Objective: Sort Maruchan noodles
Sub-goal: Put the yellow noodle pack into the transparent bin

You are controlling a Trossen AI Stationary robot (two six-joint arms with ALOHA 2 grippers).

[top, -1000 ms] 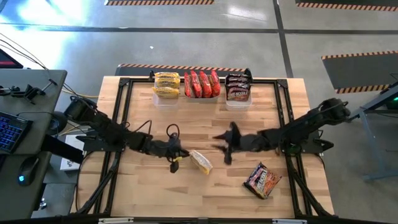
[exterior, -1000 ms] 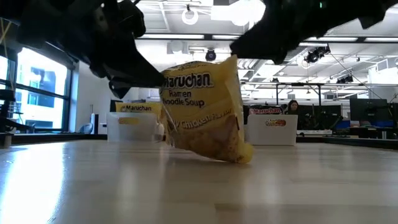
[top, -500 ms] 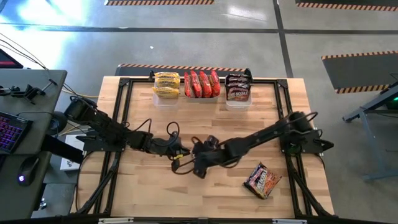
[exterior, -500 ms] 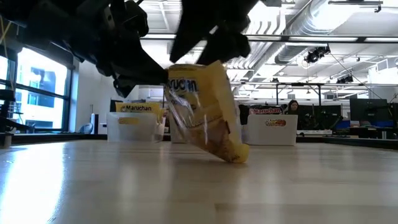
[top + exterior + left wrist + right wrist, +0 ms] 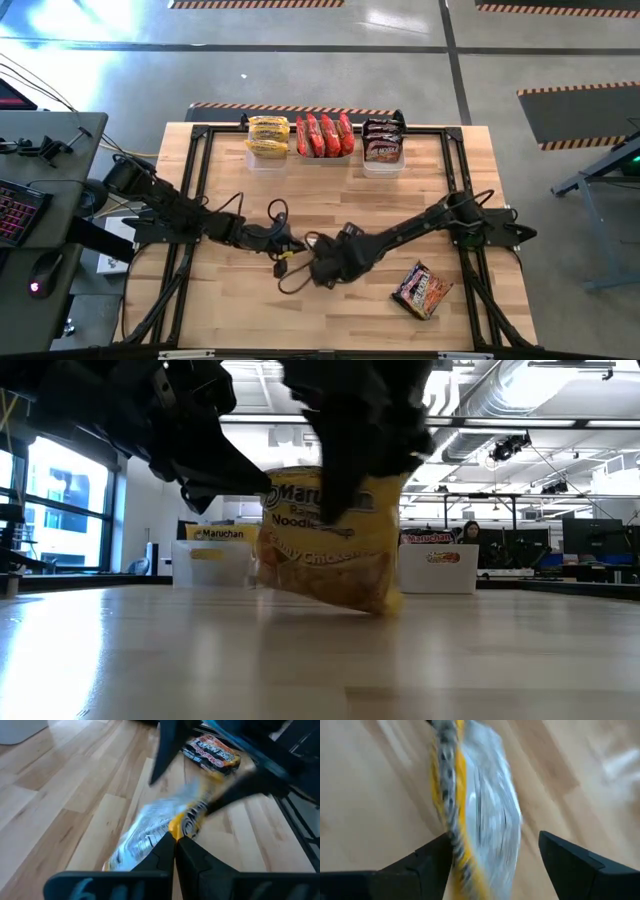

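A yellow Maruchan noodle packet (image 5: 330,545) stands tilted near the table's middle, with my left gripper (image 5: 175,842) shut on it. My right gripper (image 5: 495,865) hangs open over the same packet (image 5: 480,805), pointing steeply down, one finger on either side of it. I cannot tell whether either finger touches it. In the high view the right hand (image 5: 328,265) hides the packet. A dark brown packet (image 5: 422,290) lies flat near the front right. My left gripper pinches the yellow packet's crimped end seam (image 5: 186,824) between its two fingertips, coming from the table's left and slanting slightly down. The packet stands tilted on edge, with its lower corner (image 5: 385,600) on the table.
Three clear tubs stand in a row at the far edge, holding yellow (image 5: 268,136), red (image 5: 325,135) and dark (image 5: 383,140) packets. A black frame rail (image 5: 195,180) runs around the tabletop. A desk with a keyboard (image 5: 20,210) stands left of the table.
My right gripper has swung from the table's right toward the left and slightly nearer, tipping from nearly level to steeply down, and now stands over the yellow packet. The packet has swivelled about in my left gripper's hold, its lower corner staying on the table.
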